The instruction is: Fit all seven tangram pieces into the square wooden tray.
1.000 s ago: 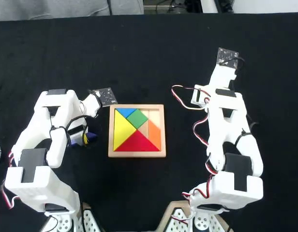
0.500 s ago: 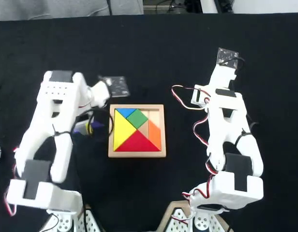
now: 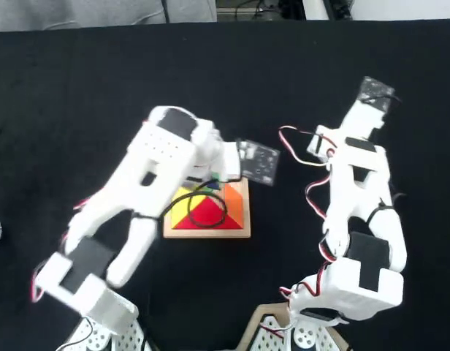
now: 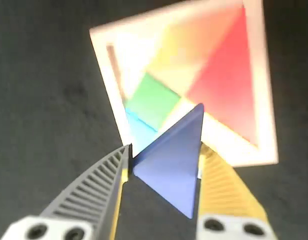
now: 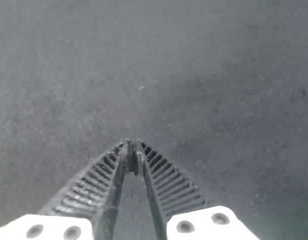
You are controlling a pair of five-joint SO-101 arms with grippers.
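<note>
The left arm (image 3: 148, 183) has swung in from the tray's left side. It now hangs over the square wooden tray (image 3: 210, 232) and hides its far half. The left gripper (image 4: 164, 150) is clamped on the dark blue triangle (image 4: 171, 170), held in the air above the tray, near the green square (image 4: 153, 100) and the light blue piece (image 4: 139, 132). The red triangle (image 3: 208, 212) already sits in the tray, so I'd guess a drop into the remaining gap comes next. Right of the tray, the right arm (image 3: 356, 168) has edged slightly away. The right gripper (image 5: 131, 150) is pinched closed on nothing above the black cloth (image 5: 194, 60). I can't make out any writing. The dark plate (image 3: 258, 162) on the left wrist shows only pale specks.
</note>
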